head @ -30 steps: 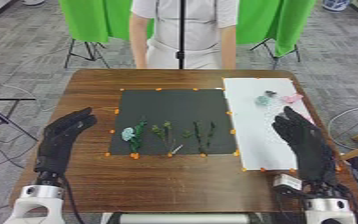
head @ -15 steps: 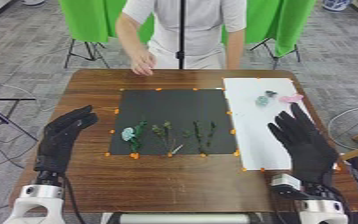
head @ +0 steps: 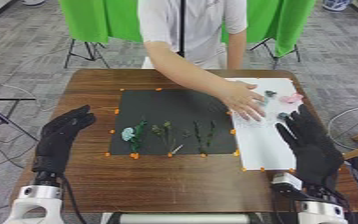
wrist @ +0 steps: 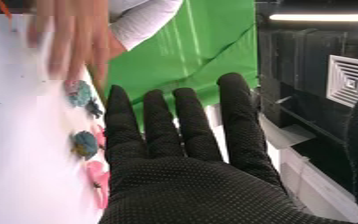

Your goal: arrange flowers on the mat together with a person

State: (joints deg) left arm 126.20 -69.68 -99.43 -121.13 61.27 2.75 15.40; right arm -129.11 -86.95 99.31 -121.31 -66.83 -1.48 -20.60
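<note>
Stems [head: 204, 136] and a pale blue flower [head: 128, 133] are laid out on the dark mat [head: 171, 107]; on the white sheet [head: 266, 150], beneath a person's hand [head: 242, 99], pink and blue-green blooms [wrist: 79, 95] are set. Straight fingers are shown by both robot hands — the right [head: 316, 157] slightly spread, the left [head: 58, 139] close together.

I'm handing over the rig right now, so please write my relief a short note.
Left hand: open, left of the dark mat.
Right hand: open, over the white sheet's right side; a person's hand is over it too.
Done: green stems on mat, pale blue flower at the leftmost.
Left, probably: pink and bluish flowers on the sheet.
</note>
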